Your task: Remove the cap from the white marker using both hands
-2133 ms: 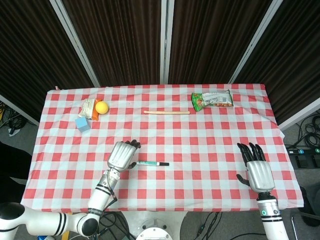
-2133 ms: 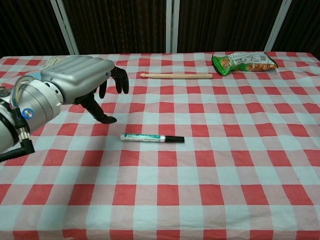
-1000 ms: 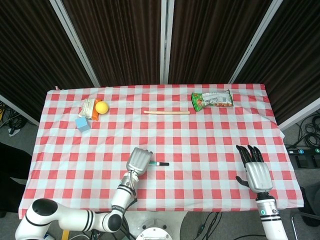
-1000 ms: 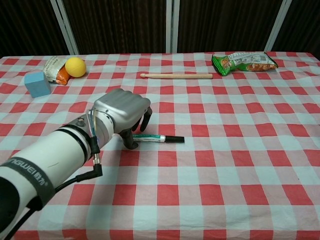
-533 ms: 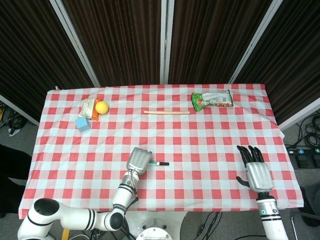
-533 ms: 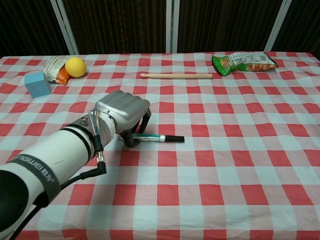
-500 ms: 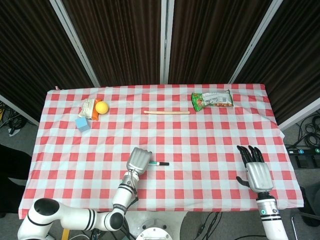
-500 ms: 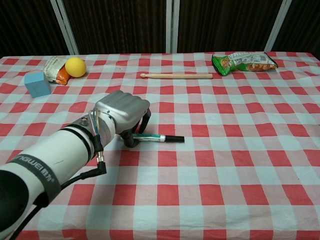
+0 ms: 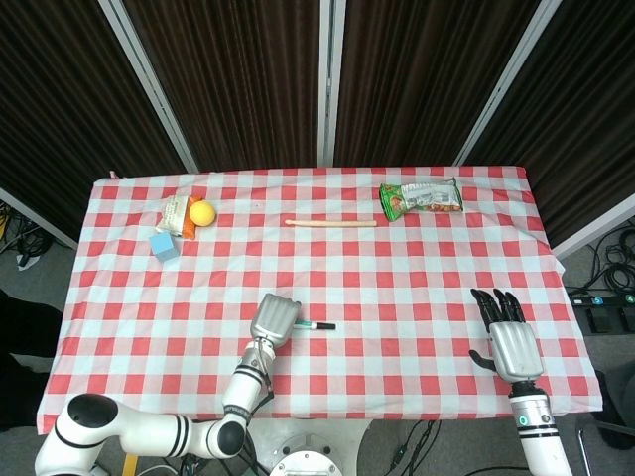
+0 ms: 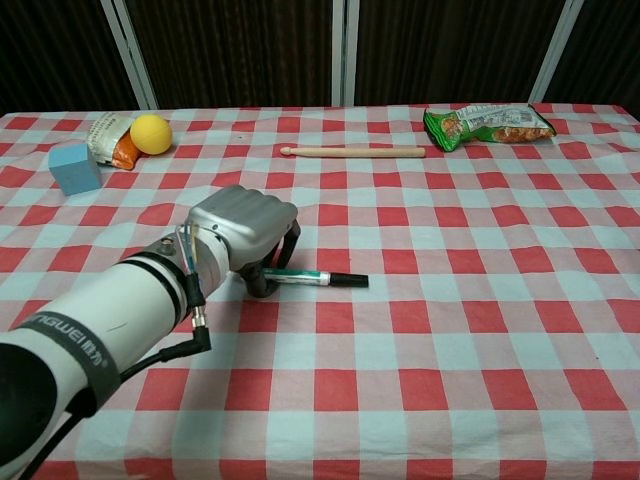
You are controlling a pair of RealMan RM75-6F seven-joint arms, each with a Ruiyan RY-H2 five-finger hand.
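Note:
The white marker (image 9: 314,324) with a teal label and black cap lies flat on the checked cloth, cap end pointing right (image 10: 318,278). My left hand (image 9: 275,318) sits over the marker's left end, its fingers curled down around the barrel (image 10: 243,230); the gripped end is hidden under the fingers. The marker still rests on the table. My right hand (image 9: 508,337) hovers palm down near the table's front right corner with fingers spread and nothing in it, far from the marker. The chest view does not show it.
A wooden stick (image 9: 330,222) lies mid-table toward the back. A green snack bag (image 9: 422,198) is at the back right. A yellow ball (image 9: 202,212), a small packet (image 9: 175,213) and a blue cube (image 9: 164,246) sit at the back left.
My left hand came from left of the marker onto its left end and curled its fingers around it. In the last half second almost nothing moved. The right hand stayed put.

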